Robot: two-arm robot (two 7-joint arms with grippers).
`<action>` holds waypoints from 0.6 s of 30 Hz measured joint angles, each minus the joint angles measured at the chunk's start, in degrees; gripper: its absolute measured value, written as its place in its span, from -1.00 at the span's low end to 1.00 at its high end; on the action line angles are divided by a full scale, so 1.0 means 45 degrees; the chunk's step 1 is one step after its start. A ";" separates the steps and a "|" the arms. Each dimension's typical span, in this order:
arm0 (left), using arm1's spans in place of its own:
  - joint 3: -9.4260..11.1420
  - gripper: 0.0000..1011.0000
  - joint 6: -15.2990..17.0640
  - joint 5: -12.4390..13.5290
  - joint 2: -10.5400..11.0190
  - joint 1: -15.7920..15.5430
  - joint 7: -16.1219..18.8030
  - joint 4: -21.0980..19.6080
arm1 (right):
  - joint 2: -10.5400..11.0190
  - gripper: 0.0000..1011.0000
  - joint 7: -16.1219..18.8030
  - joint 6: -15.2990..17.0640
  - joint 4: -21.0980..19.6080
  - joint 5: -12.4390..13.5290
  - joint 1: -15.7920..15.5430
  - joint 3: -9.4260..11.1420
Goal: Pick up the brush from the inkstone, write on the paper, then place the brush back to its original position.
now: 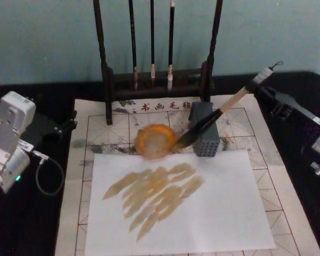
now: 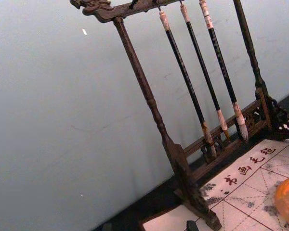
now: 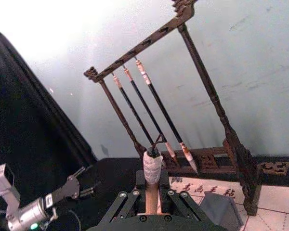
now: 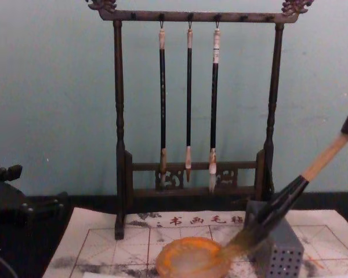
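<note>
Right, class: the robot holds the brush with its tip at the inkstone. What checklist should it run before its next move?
1. Right gripper shut on the pale bamboo-handled brush, near its end cap: ok.
2. Black bristles at the round orange-brown inkstone's rim: ok.
3. Handle resting on the grey perforated metal box: cannot tell.
4. Orange-brown strokes on the plain white sheet over the red-gridded paper: ok.
5. Left gripper parked left, off the sheet: ok.
</note>
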 joint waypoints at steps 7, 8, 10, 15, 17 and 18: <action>0.0001 0.98 0.0001 0.0000 0.0000 0.0000 0.0000 0.0001 | -0.0582 -0.65 -0.0383 -0.0008 0.0530 0.0317 0.0354 -0.0219; 0.0000 0.98 0.0000 0.0000 0.0000 0.0001 0.0000 0.0001 | -0.0717 -0.65 -0.0490 -0.0022 0.0645 0.0388 0.0420 -0.0255; 0.0000 0.98 0.0000 -0.0001 0.0000 0.0000 0.0000 0.0001 | -0.0908 -0.65 -0.0622 -0.0026 0.0816 0.0494 0.0517 -0.0321; 0.0000 0.98 0.0001 0.0000 0.0000 0.0001 0.0000 0.0000 | -0.1262 -0.65 -0.0870 -0.0018 0.1189 0.0616 0.0733 -0.0493; 0.0000 0.98 0.0001 0.0000 0.0000 0.0001 0.0000 0.0001 | -0.1434 -0.65 -0.0984 -0.0018 0.1381 0.0646 0.0842 -0.0571; 0.0000 0.98 0.0001 0.0000 0.0000 0.0001 0.0000 0.0001 | -0.1434 -0.65 -0.0984 -0.0018 0.1381 0.0646 0.0842 -0.0571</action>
